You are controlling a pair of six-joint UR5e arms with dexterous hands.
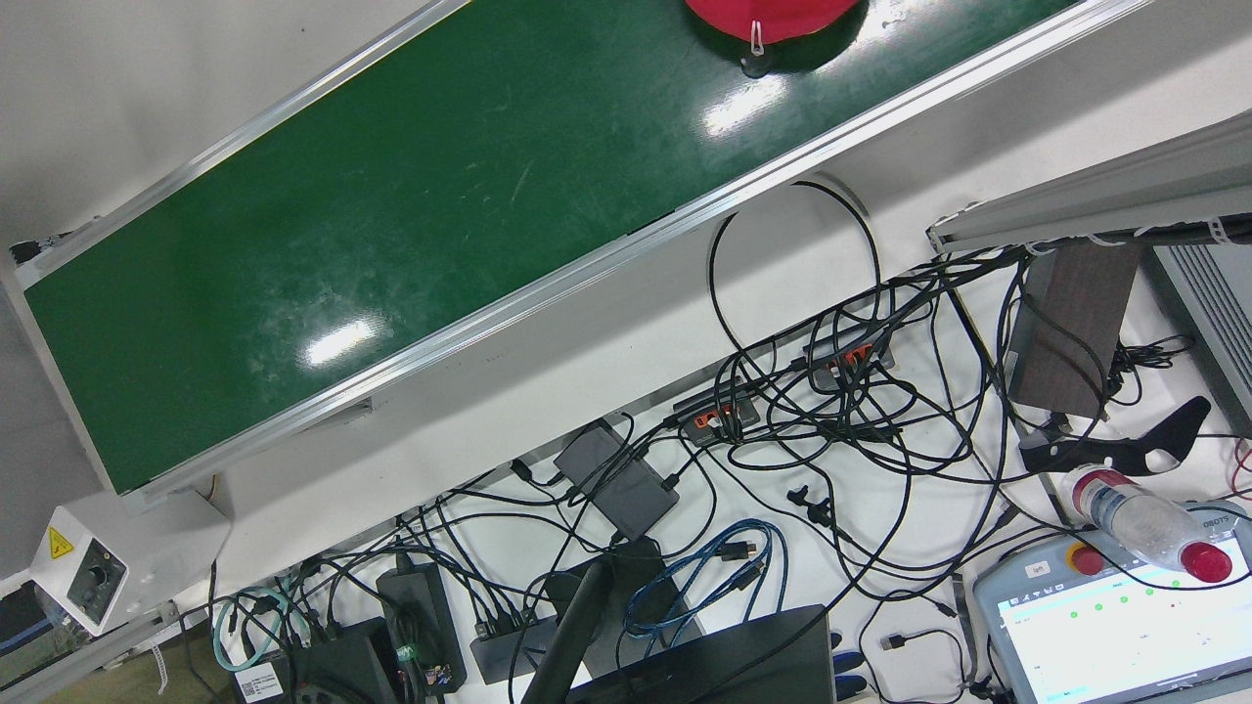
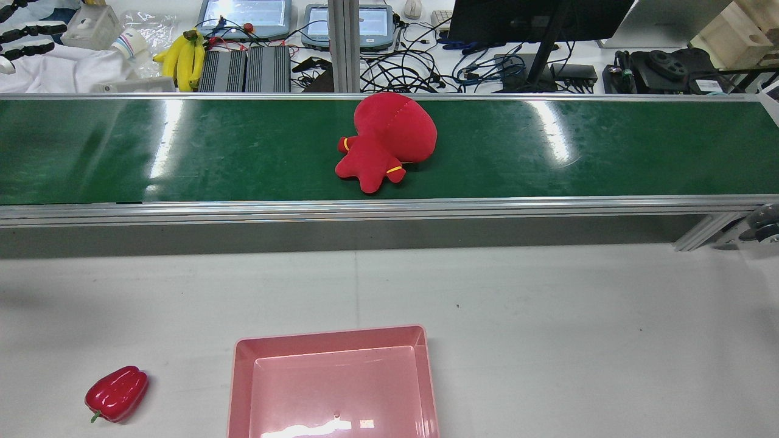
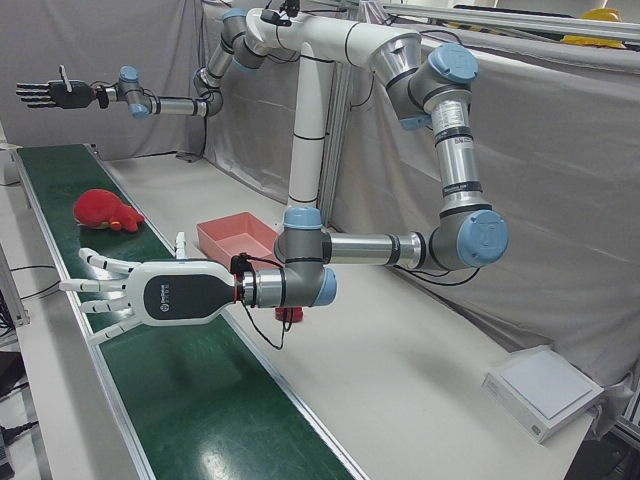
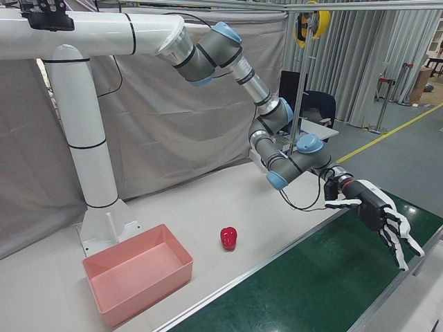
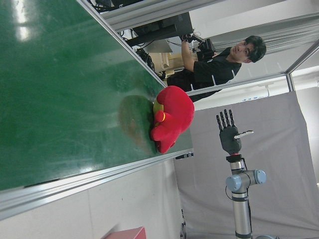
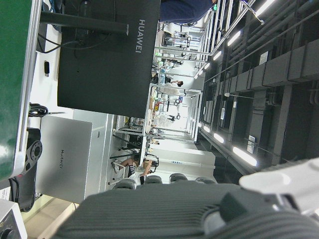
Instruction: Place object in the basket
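A red plush toy (image 2: pixel 386 140) (image 3: pixel 105 210) (image 5: pixel 172 117) lies on the green conveyor belt (image 2: pixel 182 146); its edge shows at the top of the front view (image 1: pixel 773 20). The pink basket (image 2: pixel 328 333) (image 3: pixel 215 240) (image 4: pixel 149 287) stands empty on the white table. My left hand (image 3: pixel 115 292) (image 4: pixel 384 221) hovers open over the belt, fingers spread, well short of the toy. My right hand (image 3: pixel 50 93) (image 5: pixel 229 134) is black, held high beyond the toy, open and holding nothing.
A red bell pepper (image 2: pixel 117 393) (image 4: pixel 229 237) lies on the table left of the basket in the rear view. A person (image 5: pixel 219 64) stands behind the belt. Monitors, cables and bananas (image 2: pixel 182 58) crowd the desk past the belt's far rail.
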